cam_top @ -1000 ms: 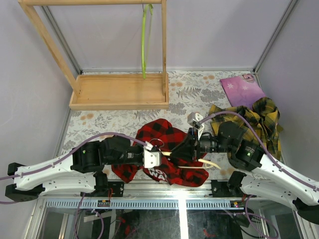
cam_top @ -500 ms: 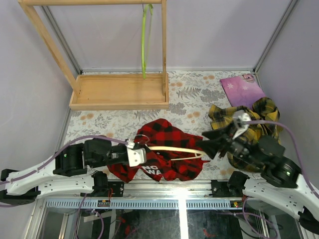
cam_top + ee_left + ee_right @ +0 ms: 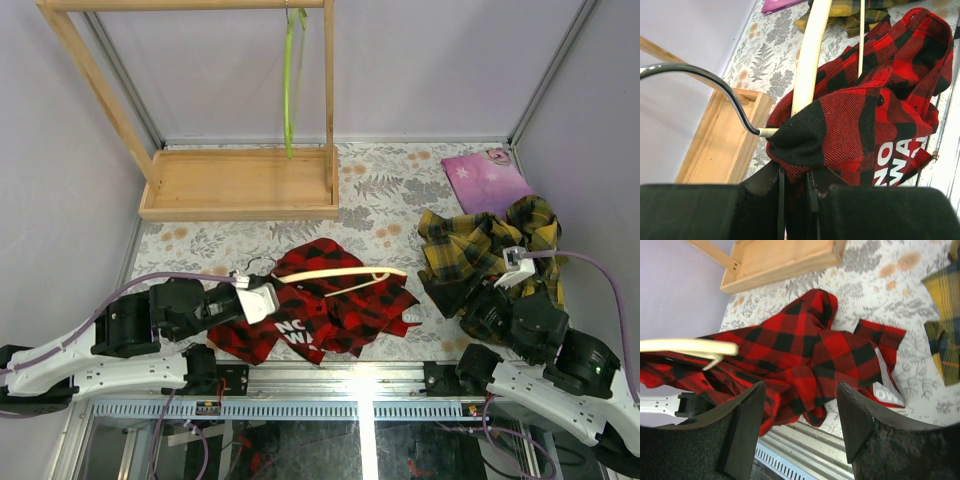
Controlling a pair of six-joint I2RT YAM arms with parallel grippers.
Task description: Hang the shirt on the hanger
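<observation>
Right arm pulled back rightward off hanger, now over yellow-and-dark plaid shirt point(image 3: 480, 250); right fingers point(image 3: 745, 435) spread wide, empty. Floral-patterned tabletop point(image 3: 390, 200): red-and-black plaid flannel shirt point(image 3: 345, 308) bunched near centre, white lettering up. Pale cream curved wooden hanger point(image 3: 340, 273) runs left-right across it, left half under cloth, right tip bare. Left fingers point(image 3: 258, 299) nearly closed, pinching cloth wrapped over hanger's middle.

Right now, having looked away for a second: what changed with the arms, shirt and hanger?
The right gripper opened, let go at the shirt and drew back right, toward the yellow shirt. The left gripper, still shut on shirt and hanger, pulled both left; the hanger's far end swung away from the near edge. The green hanger and yellow shirt stayed put.
</observation>
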